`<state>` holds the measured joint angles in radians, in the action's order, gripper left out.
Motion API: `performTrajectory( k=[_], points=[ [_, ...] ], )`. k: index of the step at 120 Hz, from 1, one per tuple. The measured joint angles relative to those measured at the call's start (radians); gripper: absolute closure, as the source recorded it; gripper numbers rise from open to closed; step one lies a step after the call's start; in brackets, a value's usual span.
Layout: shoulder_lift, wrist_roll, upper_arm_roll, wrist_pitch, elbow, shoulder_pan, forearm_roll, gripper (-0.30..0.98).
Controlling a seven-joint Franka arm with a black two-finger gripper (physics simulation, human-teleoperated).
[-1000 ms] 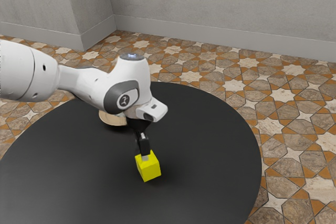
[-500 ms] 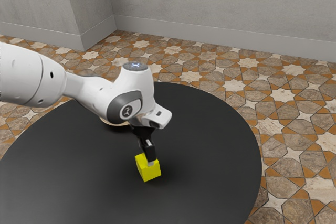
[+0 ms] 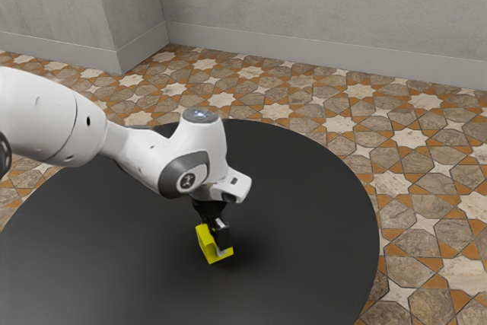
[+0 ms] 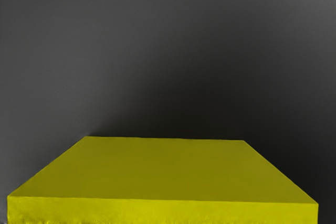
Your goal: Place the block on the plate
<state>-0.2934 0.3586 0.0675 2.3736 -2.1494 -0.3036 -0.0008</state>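
Around the yellow block, my gripper (image 3: 214, 243) reaches down with its fingers apart. One finger covers much of the block's side toward the camera; the far finger is mostly hidden, and no squeeze on the block can be made out. The yellow block (image 3: 204, 244) rests on the black table, its left face and lower right corner visible past the finger. In the wrist view the block (image 4: 163, 171) lies close under the hand, its flat top showing. The pale round plate is hidden behind the arm.
A round black table (image 3: 304, 211) carries the block, with its curved edge toward the exterior view's right. Patterned floor tiles (image 3: 411, 180) and grey walls (image 3: 319, 5) lie beyond it.
My hand has come down from above the block to around it, shifting slightly to the exterior view's right. The arm has come to cover the plate; the block has stayed put.
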Motion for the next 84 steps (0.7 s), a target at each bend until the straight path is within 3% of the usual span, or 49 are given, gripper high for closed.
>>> performTrajectory(
  k=[43, 84],
  points=[
    [0.004, -0.040, 0.000, 0.044, -0.005, -0.002, 0.006, 0.22],
    [0.023, -0.065, 0.002, 0.040, -0.004, 0.000, 0.009, 0.25]
  ],
)
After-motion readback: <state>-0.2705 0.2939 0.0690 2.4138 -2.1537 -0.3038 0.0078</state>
